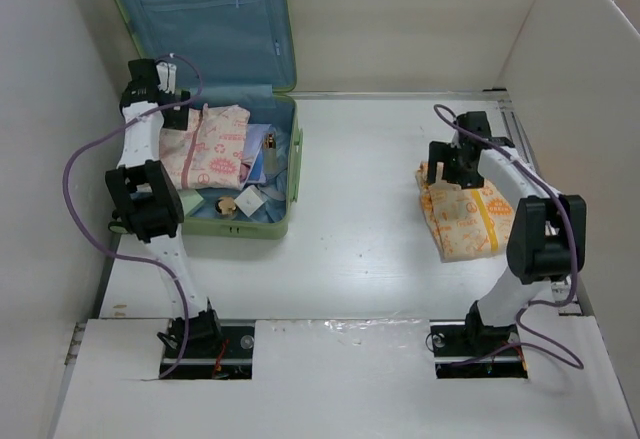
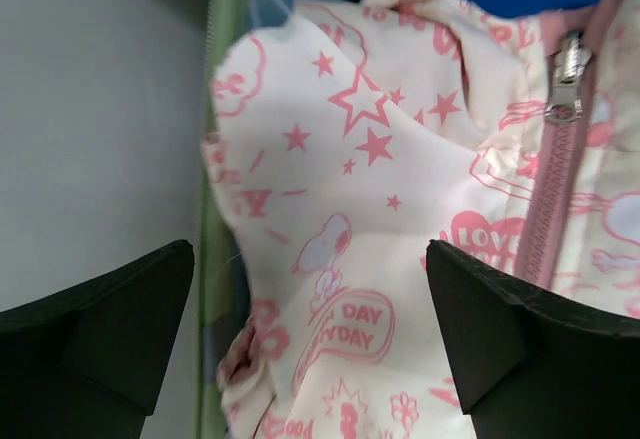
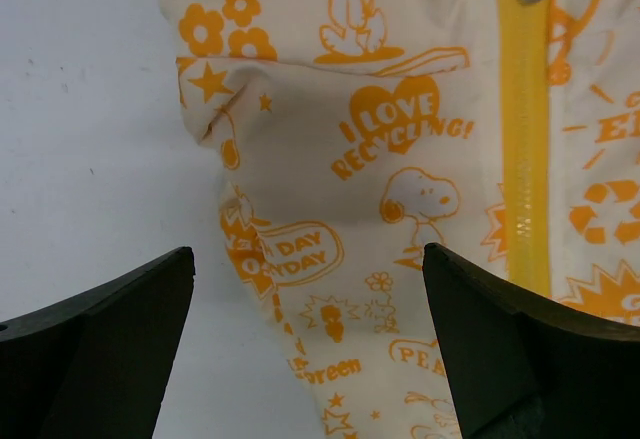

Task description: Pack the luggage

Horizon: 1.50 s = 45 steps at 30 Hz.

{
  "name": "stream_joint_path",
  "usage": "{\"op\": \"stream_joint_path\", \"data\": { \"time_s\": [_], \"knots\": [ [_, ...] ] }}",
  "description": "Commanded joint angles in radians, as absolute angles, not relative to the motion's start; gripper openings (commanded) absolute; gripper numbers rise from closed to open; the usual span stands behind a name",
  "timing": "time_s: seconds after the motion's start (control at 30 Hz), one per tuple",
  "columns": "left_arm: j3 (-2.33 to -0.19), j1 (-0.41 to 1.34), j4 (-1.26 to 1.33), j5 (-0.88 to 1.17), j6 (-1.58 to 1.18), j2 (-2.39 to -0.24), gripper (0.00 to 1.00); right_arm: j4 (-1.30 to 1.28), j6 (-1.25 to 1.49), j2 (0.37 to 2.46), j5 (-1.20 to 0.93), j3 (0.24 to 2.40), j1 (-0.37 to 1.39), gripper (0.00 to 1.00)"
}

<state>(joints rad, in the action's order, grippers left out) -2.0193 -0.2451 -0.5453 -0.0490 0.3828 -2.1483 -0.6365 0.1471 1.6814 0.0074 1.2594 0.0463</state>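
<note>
The luggage (image 1: pixel 293 174), light green with blue lining, lies open at the back left with its lid upright. A white pouch with pink print and a pink zip (image 1: pixel 215 149) (image 2: pixel 380 159) lies inside it. My left gripper (image 1: pixel 178 111) (image 2: pixel 310 329) hangs open just above that pouch's corner, by the luggage's green rim (image 2: pixel 228 69), holding nothing. On the table at the right lies a cream pouch with orange print and a yellow zip (image 1: pixel 470 224) (image 3: pixel 400 159). My right gripper (image 1: pixel 447 167) (image 3: pixel 308 339) stands open over its far-left corner, with nothing gripped.
Beside the pink pouch, the luggage also holds a small bottle (image 1: pixel 270 144), a white packet (image 1: pixel 250 199) and a round item (image 1: pixel 228 206). White walls close in on the left (image 1: pixel 50 109) and right (image 1: pixel 590 79). Purple cables loop off both arms.
</note>
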Motion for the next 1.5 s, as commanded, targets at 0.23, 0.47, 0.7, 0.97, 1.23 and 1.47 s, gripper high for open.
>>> {"op": "stream_joint_path", "data": {
  "time_s": [0.23,0.47,0.7,0.97,1.23,1.47],
  "knots": [
    [-1.982,-0.121,-0.581,-0.075,0.38,-1.797,1.0,-0.477,0.201,1.862,-0.191,1.223,0.101,0.61],
    [-1.864,0.034,-0.621,0.148,0.347,-1.703,1.0,-0.243,0.431,1.893,-0.341,1.223,0.238,0.0],
    [-1.781,0.259,-0.673,0.264,0.291,-1.73,1.0,-0.141,0.609,1.882,-0.264,1.313,0.397,0.59],
    [-1.772,0.48,-0.612,0.292,0.267,-1.785,1.0,-0.322,0.435,1.732,-0.174,1.362,0.305,1.0],
    [-1.698,0.626,-0.362,0.203,0.215,-1.851,1.0,-0.683,0.006,1.798,-0.189,1.483,0.002,1.0],
    [-1.594,0.753,0.044,-0.578,0.44,-1.904,1.0,-0.578,0.006,1.764,-0.278,1.333,-0.103,1.0]
  ]
}}
